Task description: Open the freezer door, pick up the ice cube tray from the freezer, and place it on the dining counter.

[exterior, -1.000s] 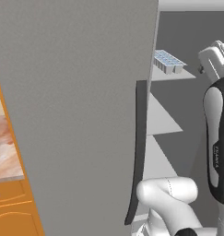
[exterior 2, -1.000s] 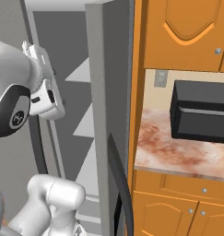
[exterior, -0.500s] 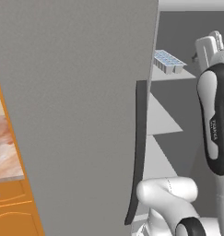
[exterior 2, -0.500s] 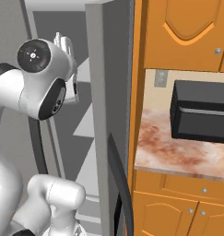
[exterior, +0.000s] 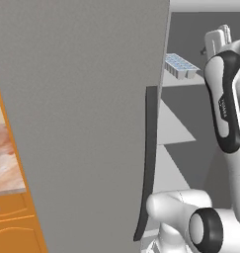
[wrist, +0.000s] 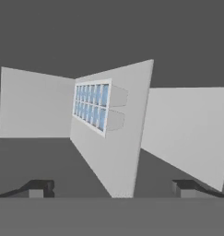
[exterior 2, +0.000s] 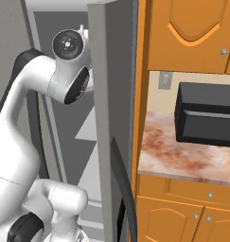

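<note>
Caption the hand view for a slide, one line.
Open fingers face the ice cube tray lying on a pale freezer shelf, not yet touching it.

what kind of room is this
Most likely a home kitchen, rendered in simulation: a tall grey freezer door stands open on shelves holding an ice cube tray, beside orange cabinets and a marbled countertop carrying a black appliance.
</note>
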Robot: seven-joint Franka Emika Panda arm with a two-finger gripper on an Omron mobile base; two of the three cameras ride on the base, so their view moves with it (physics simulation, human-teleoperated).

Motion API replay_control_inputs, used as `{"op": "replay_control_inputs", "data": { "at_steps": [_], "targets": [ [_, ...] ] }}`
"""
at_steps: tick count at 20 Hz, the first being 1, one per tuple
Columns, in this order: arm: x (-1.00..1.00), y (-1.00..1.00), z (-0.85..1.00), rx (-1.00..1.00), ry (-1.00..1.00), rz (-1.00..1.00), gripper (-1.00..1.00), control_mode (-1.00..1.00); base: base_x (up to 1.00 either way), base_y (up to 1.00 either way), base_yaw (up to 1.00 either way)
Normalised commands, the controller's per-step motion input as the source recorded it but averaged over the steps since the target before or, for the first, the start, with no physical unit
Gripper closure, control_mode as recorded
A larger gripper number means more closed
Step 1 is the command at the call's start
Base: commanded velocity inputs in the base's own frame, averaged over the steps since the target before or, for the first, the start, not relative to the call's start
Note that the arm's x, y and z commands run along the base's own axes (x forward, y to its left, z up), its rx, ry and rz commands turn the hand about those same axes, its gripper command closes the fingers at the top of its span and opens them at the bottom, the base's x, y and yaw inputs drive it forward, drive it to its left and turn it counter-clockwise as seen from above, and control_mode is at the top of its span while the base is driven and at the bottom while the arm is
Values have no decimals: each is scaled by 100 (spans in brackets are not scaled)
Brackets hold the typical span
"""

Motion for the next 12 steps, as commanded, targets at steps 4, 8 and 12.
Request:
{"op": "replay_control_inputs", "data": {
  "at_steps": [4, 8, 12],
  "targets": [
    [50, -2, -6, 0, 0, 0, -100, -100, 0, 0, 0],
    [35, -1, -26, 0, 0, 0, -100, -100, 0, 0, 0],
    [31, -4, -24, 0, 0, 0, -100, -100, 0, 0, 0]
  ]
}}
